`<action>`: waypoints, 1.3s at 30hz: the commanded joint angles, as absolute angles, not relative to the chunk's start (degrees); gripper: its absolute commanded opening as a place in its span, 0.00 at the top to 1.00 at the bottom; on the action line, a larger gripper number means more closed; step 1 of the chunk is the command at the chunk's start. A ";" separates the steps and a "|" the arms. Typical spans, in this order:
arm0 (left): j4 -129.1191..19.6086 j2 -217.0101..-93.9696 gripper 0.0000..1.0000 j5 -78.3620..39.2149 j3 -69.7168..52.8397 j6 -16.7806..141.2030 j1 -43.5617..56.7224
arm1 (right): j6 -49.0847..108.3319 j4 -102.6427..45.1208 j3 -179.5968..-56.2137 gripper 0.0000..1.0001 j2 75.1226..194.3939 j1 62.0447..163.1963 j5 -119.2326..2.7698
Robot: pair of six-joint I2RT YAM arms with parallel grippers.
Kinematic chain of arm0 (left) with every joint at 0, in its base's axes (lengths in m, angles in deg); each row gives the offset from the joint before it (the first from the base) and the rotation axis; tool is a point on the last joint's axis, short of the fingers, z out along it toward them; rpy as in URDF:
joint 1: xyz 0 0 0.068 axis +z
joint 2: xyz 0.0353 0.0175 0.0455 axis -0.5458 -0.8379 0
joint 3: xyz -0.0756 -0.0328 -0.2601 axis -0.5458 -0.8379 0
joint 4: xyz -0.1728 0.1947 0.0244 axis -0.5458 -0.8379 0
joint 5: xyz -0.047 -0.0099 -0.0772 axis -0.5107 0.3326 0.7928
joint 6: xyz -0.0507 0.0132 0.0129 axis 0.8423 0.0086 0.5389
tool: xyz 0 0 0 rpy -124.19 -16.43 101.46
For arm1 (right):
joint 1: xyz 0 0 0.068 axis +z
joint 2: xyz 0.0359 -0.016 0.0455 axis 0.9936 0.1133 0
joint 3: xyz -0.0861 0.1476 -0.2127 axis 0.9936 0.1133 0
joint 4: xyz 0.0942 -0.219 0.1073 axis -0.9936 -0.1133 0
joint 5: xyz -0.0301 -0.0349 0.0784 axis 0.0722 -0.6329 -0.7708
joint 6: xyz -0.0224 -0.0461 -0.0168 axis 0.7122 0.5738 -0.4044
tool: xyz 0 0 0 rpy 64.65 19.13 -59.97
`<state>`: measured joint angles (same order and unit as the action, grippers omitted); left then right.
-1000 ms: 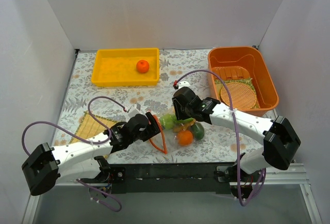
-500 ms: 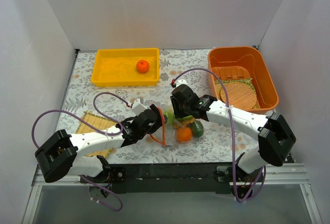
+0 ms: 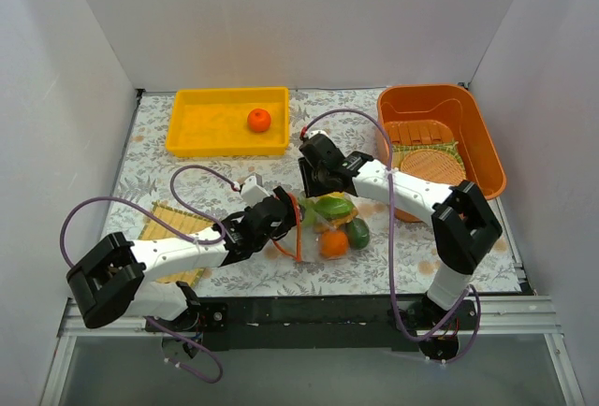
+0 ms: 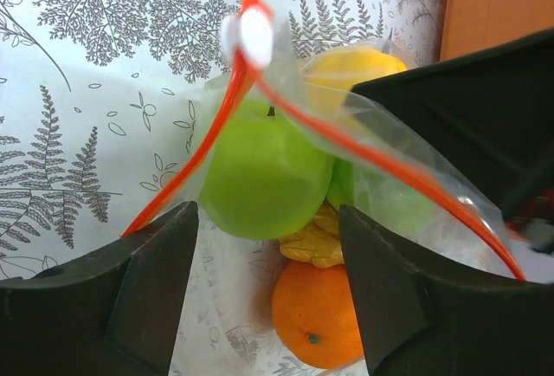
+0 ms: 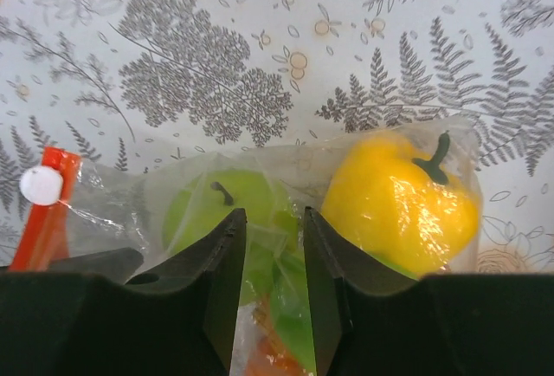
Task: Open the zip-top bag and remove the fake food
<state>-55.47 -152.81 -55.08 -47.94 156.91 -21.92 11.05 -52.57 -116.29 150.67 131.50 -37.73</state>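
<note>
The zip-top bag [image 3: 329,224] lies mid-table, clear with an orange-red zip strip [image 4: 208,142] and a white slider. Inside are a green apple [image 4: 260,172], a yellow pepper [image 5: 398,198], an orange [image 4: 320,311], a tan lumpy piece [image 4: 318,242] and a dark green piece [image 3: 357,234]. My left gripper [image 3: 288,217] is open at the bag's mouth, one finger on each side of the opening [image 4: 267,211]. My right gripper [image 3: 323,193] is nearly closed, its fingers still apart over the bag's plastic between apple and pepper [image 5: 273,216].
A yellow tray [image 3: 201,130] at the back left holds one orange [image 3: 259,120]. An orange bin [image 3: 487,158] at the back right holds wooden slats and a round woven disc [image 3: 432,170]. A straw mat [image 3: 164,228] lies under my left arm.
My right gripper has moved back and left; the bagged food has stayed about where it was. My left gripper has come forward to the bag's mouth.
</note>
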 commanded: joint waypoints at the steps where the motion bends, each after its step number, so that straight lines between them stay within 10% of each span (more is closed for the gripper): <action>1: -53.79 -154.35 0.35 -56.93 -46.15 154.61 -22.12 | 9.63 -52.26 -115.23 0.60 152.90 131.22 -40.57; 27: -58.07 -163.49 0.12 -53.59 -45.89 149.68 -22.03 | 11.30 -46.18 -106.51 0.69 151.85 131.39 -46.11; 39: -62.04 -157.08 0.42 -56.49 -45.90 147.93 -22.03 | 13.24 -49.08 -108.72 0.69 151.59 130.69 -41.72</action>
